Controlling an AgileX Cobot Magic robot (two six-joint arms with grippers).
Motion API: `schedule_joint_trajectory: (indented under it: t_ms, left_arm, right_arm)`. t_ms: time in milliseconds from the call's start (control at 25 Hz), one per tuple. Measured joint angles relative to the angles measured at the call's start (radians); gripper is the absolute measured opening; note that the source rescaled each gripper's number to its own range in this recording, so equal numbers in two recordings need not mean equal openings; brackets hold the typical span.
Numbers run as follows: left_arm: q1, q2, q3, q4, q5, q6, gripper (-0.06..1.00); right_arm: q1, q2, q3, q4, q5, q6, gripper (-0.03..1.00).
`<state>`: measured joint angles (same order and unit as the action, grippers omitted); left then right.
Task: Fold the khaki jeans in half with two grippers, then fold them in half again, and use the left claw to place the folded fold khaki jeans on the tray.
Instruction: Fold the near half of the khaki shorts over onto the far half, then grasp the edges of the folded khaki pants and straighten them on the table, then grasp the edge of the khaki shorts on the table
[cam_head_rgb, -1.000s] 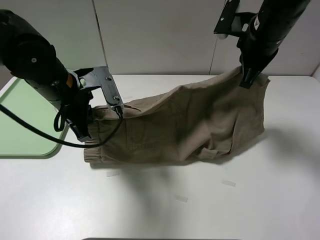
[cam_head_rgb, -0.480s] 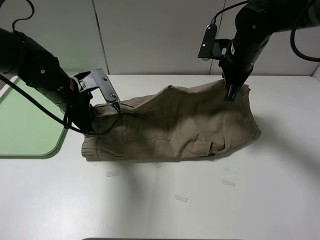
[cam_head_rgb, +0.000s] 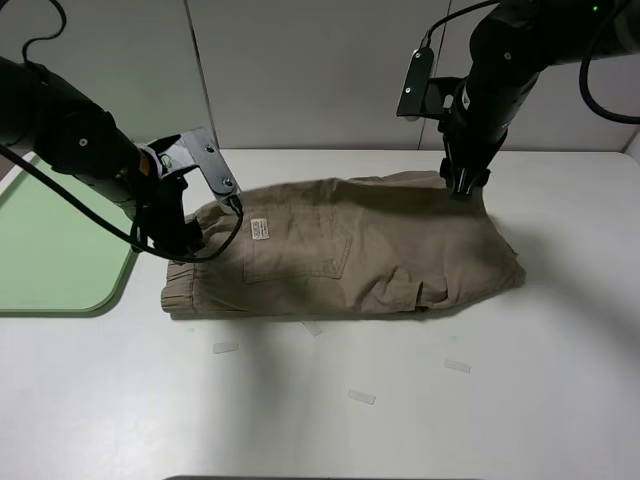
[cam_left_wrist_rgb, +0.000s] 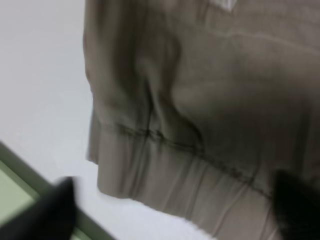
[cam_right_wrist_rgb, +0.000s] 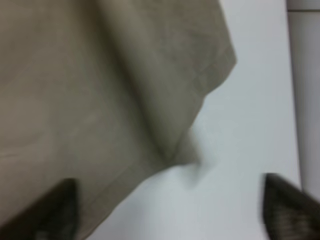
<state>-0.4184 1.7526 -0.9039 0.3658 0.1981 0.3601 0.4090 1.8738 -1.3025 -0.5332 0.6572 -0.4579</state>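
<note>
The khaki jeans (cam_head_rgb: 340, 255) lie flat on the white table, folded lengthwise, with the gathered waistband at the left and a small pale label (cam_head_rgb: 260, 229) facing up. My left gripper (cam_head_rgb: 186, 243) hovers at the waistband end; in the left wrist view its fingers stand wide apart, open (cam_left_wrist_rgb: 175, 215), over the waistband (cam_left_wrist_rgb: 165, 170), holding nothing. My right gripper (cam_head_rgb: 462, 184) hangs at the far right corner of the cloth, open (cam_right_wrist_rgb: 172, 210), just above the hem (cam_right_wrist_rgb: 150, 100). The pale green tray (cam_head_rgb: 50, 250) lies at the left, beside the waistband.
Small strips of clear tape (cam_head_rgb: 362, 397) lie on the table in front of the shorts. A pale panelled wall stands behind the table. The tray's rim (cam_left_wrist_rgb: 20, 165) shows close to the left gripper.
Both grippers have opened and let go of the shorts. The lifted top layer has dropped flat, and the pale label now shows. The right arm came down and left first.
</note>
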Motion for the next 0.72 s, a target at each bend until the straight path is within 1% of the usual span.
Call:
schedule_joint_trajectory:
  t_ms: [40, 80, 160, 320, 440, 520, 640, 720]
  left_arm:
    - [0.0, 0.0, 0.0, 0.0, -0.009, 0.0, 0.89]
    - [0.0, 0.0, 0.0, 0.0, -0.016, 0.0, 0.93]
    - [0.0, 0.0, 0.0, 0.0, -0.028, 0.0, 0.97]
    - [0.0, 0.0, 0.0, 0.0, -0.057, 0.0, 0.99]
    - [0.0, -0.004, 0.0, -0.015, -0.041, -0.003, 1.0]
    - [0.0, -0.02, -0.014, -0.024, 0.022, -0.012, 1.0]
    - [0.0, -0.063, -0.062, -0.051, 0.193, -0.062, 1.0]
    - [0.0, -0.098, -0.095, -0.064, 0.332, -0.102, 1.0]
  right_arm:
    - [0.0, 0.0, 0.0, -0.013, -0.006, 0.013, 0.91]
    - [0.0, 0.0, -0.001, -0.025, -0.012, 0.029, 0.95]
    - [0.0, 0.0, -0.003, -0.029, -0.021, 0.05, 0.99]
    - [0.0, 0.0, -0.003, -0.022, -0.023, 0.064, 1.0]
    - [0.0, -0.001, -0.003, 0.033, -0.019, 0.067, 1.0]
    - [0.0, -0.009, -0.003, 0.095, -0.007, 0.067, 1.0]
    - [0.0, -0.041, -0.003, 0.187, 0.022, 0.075, 1.0]
    - [0.0, -0.07, -0.003, 0.253, 0.058, 0.093, 1.0]
